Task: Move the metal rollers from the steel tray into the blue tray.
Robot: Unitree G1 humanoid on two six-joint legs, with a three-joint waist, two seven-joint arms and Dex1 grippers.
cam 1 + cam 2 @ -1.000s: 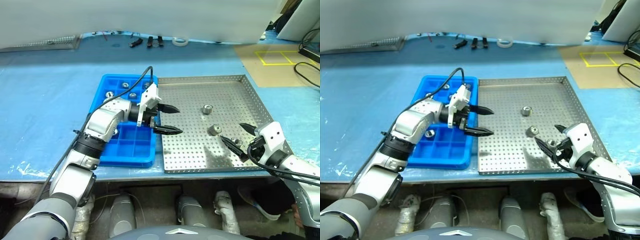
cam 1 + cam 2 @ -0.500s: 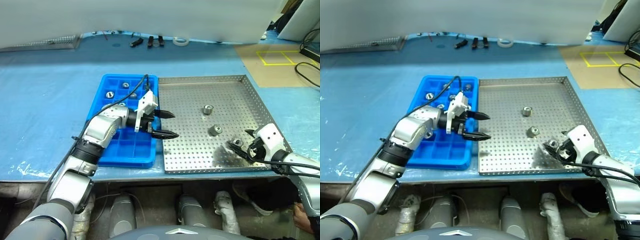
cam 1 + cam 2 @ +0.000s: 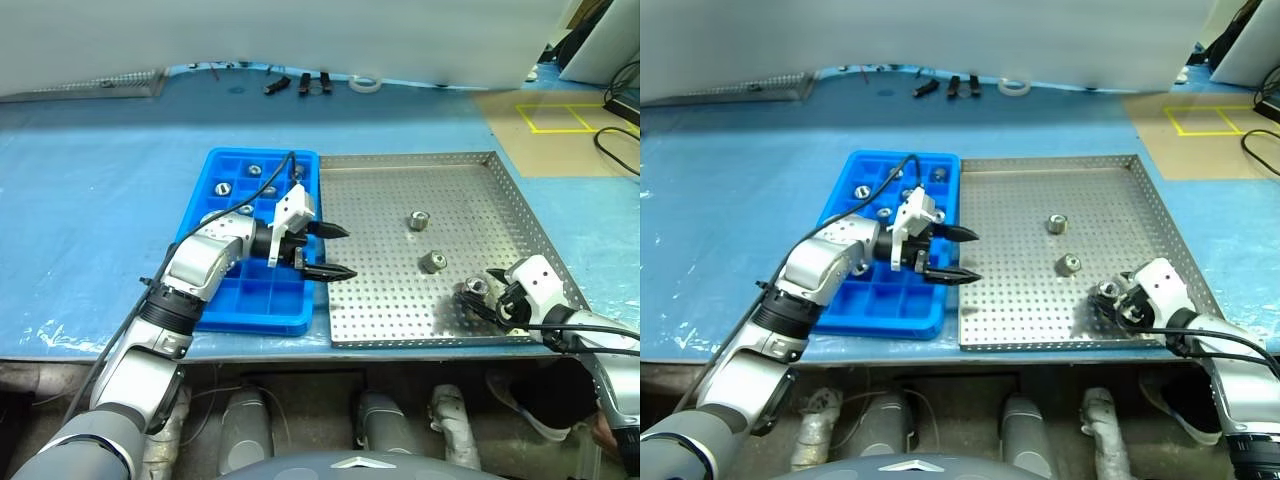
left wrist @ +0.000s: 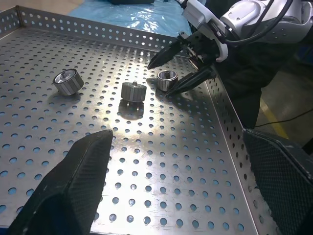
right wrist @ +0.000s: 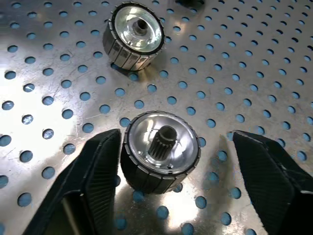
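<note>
On a blue-covered table, a shallow, square, perforated steel tray (image 3: 400, 190) holds three short, shiny metal rollers, with a bright blue gridded plastic tray (image 3: 222, 305) touching its left side that already holds a few rollers. The right gripper (image 5: 168, 161) straddles the nearest roller (image 5: 160, 151) by the steel tray's front right corner, jaws spread, one finger against it and the other well clear. The left gripper (image 3: 333, 251) hangs spread and empty over the trays' shared edge. A good pinch probably needs the roller centred before closing.
</note>
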